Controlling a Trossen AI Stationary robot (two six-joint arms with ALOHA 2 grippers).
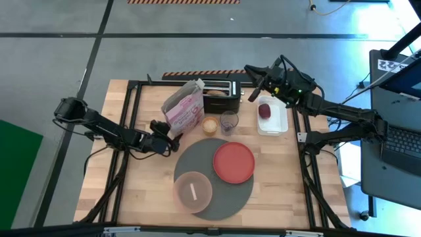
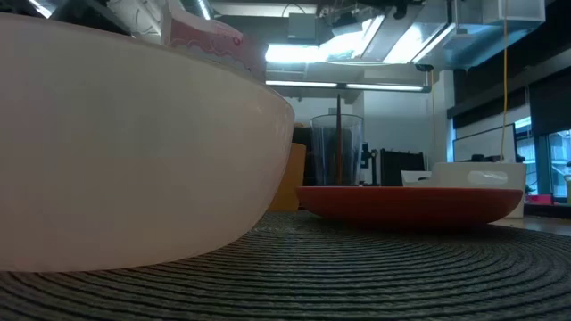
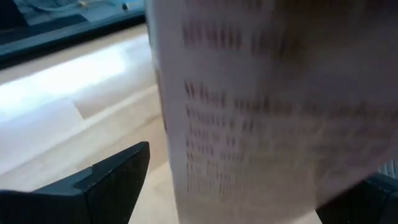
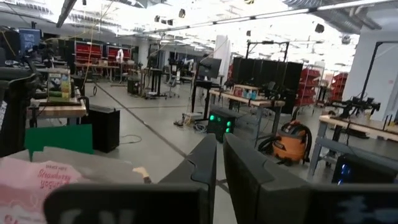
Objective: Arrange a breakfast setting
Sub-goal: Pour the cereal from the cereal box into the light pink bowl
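Observation:
A round dark-grey mat (image 1: pixel 220 197) lies at the table's near middle. It bears a red plate (image 1: pixel 233 162) and a pale bowl (image 1: pixel 193 191). Beyond the mat a pink printed bag (image 1: pixel 184 105) stands upright. My left gripper (image 1: pixel 174 141) is open and low at the bag's near lower part. In the left wrist view its fingers (image 3: pixel 118 180) stand on either side of the bag (image 3: pixel 267 112). My right gripper (image 1: pixel 253 89) is shut and raised above the far right, with nothing in it (image 4: pixel 219 168). A dark-red fruit (image 1: pixel 264 110) lies in a white tray (image 1: pixel 279 122).
A toaster (image 1: pixel 220 95) stands at the far edge behind the bag. A small tan cup (image 1: pixel 210 126) and a clear glass (image 1: pixel 229 122) stand between the toaster and the mat. Bare wood shows at the near left and near right of the table.

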